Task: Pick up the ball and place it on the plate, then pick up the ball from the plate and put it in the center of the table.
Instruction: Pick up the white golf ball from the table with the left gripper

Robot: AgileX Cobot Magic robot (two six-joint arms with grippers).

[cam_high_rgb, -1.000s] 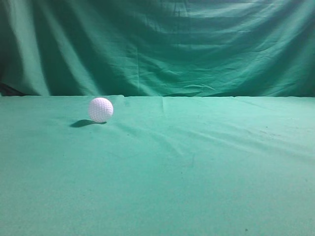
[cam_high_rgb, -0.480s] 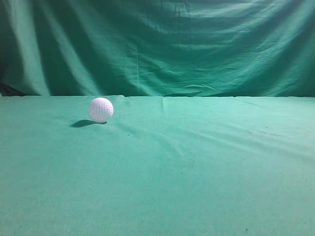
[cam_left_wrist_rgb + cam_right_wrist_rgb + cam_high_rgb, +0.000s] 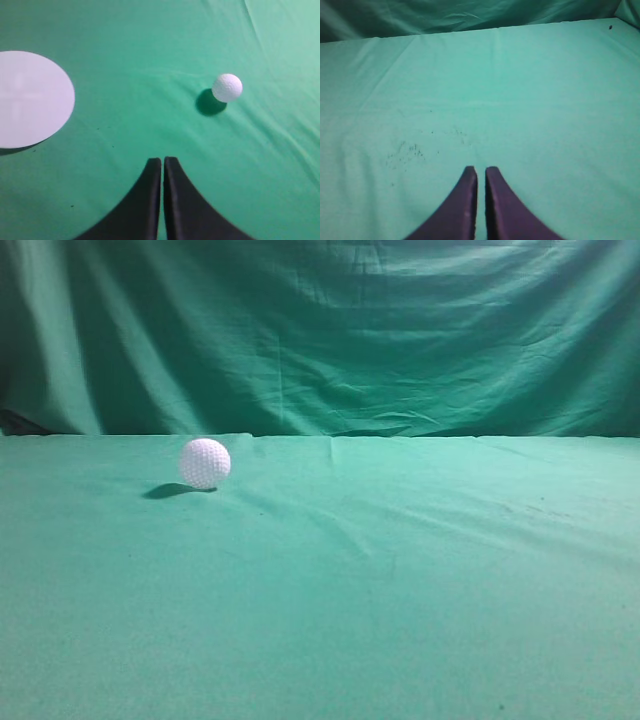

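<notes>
a round, flat white plate is seen at the left edge of the left wrist view, lying on the green cloth-covered bench. the left gripper, black and curved, is shown at the bottom middle of that view with its jaws pressed almost together, only a thin slit being left between them, and nothing is held. to the right of it, and farther up the picture, the small white dimpled golf ball is found resting on the cloth, well apart from the plate and clear of the jaws (a dark shadow is cast at its lower left).

in the exterior view the ball is seen left of the middle, near the far edge of the bench, in front of the darker folded green curtain; neither arm is shown there.

in the right wrist view the right gripper is seen above bare wrinkled cloth, its dark jaws likewise nearly closed and holding nothing. a scatter of small dark specks is marked on the cloth to its upper left.
</notes>
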